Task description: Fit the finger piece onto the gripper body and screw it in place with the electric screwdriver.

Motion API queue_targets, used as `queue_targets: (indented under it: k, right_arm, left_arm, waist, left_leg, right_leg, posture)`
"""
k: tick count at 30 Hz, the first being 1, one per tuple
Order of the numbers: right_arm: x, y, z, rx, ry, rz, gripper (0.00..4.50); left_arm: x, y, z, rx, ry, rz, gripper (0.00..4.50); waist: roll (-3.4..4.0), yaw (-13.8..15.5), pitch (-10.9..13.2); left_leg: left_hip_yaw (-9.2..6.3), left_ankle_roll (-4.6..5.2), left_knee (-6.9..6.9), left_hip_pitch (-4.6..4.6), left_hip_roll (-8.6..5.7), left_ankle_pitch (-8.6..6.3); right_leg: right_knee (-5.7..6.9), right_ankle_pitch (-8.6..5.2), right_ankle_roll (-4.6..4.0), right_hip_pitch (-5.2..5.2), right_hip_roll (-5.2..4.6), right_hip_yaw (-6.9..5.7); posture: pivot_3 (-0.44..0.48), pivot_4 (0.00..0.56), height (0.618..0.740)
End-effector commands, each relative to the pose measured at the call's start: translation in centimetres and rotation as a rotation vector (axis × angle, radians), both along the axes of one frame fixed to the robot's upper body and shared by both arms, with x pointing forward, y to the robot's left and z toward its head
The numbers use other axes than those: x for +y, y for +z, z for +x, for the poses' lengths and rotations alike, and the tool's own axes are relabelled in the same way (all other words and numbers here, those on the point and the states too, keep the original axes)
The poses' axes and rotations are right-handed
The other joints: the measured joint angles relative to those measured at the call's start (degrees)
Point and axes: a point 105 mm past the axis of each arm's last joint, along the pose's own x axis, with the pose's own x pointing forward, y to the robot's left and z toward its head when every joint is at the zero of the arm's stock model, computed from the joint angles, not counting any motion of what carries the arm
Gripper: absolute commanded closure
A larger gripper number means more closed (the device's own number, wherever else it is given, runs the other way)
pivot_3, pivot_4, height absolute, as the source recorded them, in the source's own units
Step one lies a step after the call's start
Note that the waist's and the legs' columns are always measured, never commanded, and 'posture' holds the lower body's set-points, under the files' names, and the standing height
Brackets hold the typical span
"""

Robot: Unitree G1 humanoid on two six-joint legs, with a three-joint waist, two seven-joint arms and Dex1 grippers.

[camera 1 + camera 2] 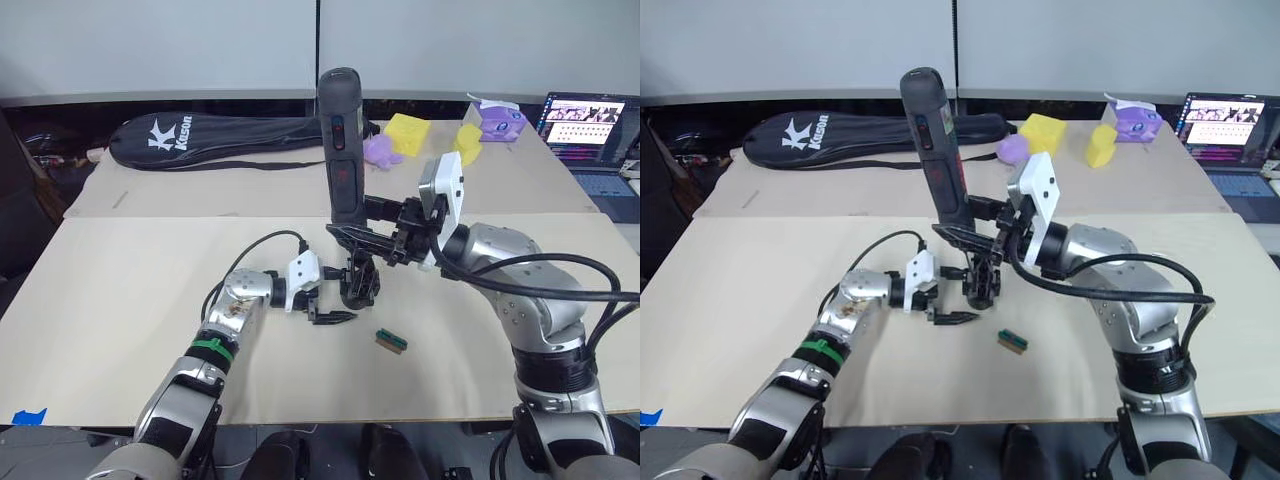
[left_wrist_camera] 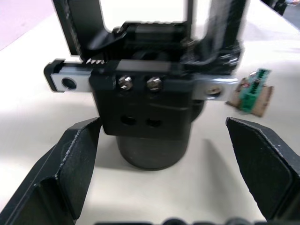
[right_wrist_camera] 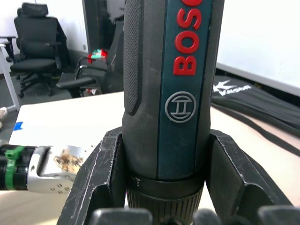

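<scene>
The gripper body point(image 1: 360, 283) stands on the table just ahead of me, a black block on a round base with a silver rail and two screws across its face point(image 2: 147, 108). My left gripper point(image 1: 338, 295) is open, its fingers point(image 2: 70, 159) flanking the body without touching it. Directly above the body, the electric screwdriver point(image 1: 342, 150) is held upright, bit end down, with my right gripper point(image 1: 362, 232) shut around its lower barrel point(image 3: 168, 93). The finger piece is hidden among the black parts on top of the body.
A tiny green block point(image 1: 391, 341) lies on the table just right of the body. On the far table are a black racket bag point(image 1: 220, 140), yellow sponges point(image 1: 408, 133), a purple toy point(image 1: 380, 150) and a laptop point(image 1: 585, 125).
</scene>
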Motion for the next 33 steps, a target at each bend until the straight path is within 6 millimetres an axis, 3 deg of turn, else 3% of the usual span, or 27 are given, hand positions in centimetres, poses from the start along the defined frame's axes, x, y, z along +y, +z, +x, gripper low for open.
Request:
queue_targets:
  k: [1, 8, 14, 19, 25, 33]
  right_arm:
    - [-0.1, 1.4, -0.8, -0.081, 0.014, 0.038, 2.57]
    - [-0.2, 1.2, -1.0, -0.083, 0.017, 0.048, 2.57]
    - [-0.4, 0.8, -1.2, -0.083, 0.047, 0.059, 2.57]
    - [-0.5, -0.9, -1.0, -0.089, 0.072, -0.004, 2.57]
    - [-0.5, -3.8, 0.3, 0.077, 0.048, -0.067, 2.57]
    - [-1.3, -4.9, 2.0, 0.144, -0.003, -0.06, 2.57]
  left_arm:
    - [-0.8, 1.1, 0.7, -0.048, 0.005, -0.02, 0.0]
    - [-1.8, 1.0, 1.3, -0.057, 0.013, -0.018, 0.0]
    - [-2.0, 0.9, 1.9, -0.067, 0.029, -0.01, 1.7]
    - [-1.8, 0.8, 1.9, -0.06, 0.018, -0.005, 1.68]
    - [-1.6, 0.7, 2.0, -0.058, 0.017, 0.001, 1.68]
    - [-1.4, 0.6, 1.9, -0.059, 0.018, 0.0, 1.68]
  waist:
    - [0.0, -0.01, 0.0]
    - [-0.01, -0.03, 0.0]
    - [-0.02, 0.05, 0.01]
    - [-0.02, -0.01, 0.01]
    - [-0.03, -0.04, -0.01]
    - [-0.05, -0.03, -0.04]
  left_leg:
    - [0.0, 0.0, 0.0, 0.0, 0.0, 0.0]
    - [0.0, 0.0, 0.0, 0.0, 0.01, 0.0]
    - [0.0, 0.01, 0.03, 0.0, 0.01, 0.0]
    - [0.0, 0.09, 0.04, 0.07, 0.0, -0.05]
    - [-0.01, 0.09, 0.04, 0.17, 0.02, -0.05]
    - [-0.01, 0.09, 0.03, 0.26, 0.03, -0.06]
  right_leg:
    - [0.0, 0.0, 0.0, -0.01, 0.0, 0.0]
    - [0.01, 0.0, 0.0, -0.01, 0.01, -0.01]
    - [0.0, 0.0, 0.01, 0.01, 0.0, -0.01]
    - [-0.02, 0.01, 0.01, 0.03, 0.0, 0.0]
    - [-0.01, 0.0, 0.01, 0.08, 0.0, 0.01]
    - [-0.01, 0.0, 0.01, 0.13, 0.0, 0.04]
  posture:
    - [0.0, 0.15, 0.723]
    - [0.0, 0.15, 0.723]
    - [0.0, 0.15, 0.723]
    - [0.0, 0.15, 0.723]
    - [0.0, 0.15, 0.723]
    - [0.0, 0.15, 0.723]
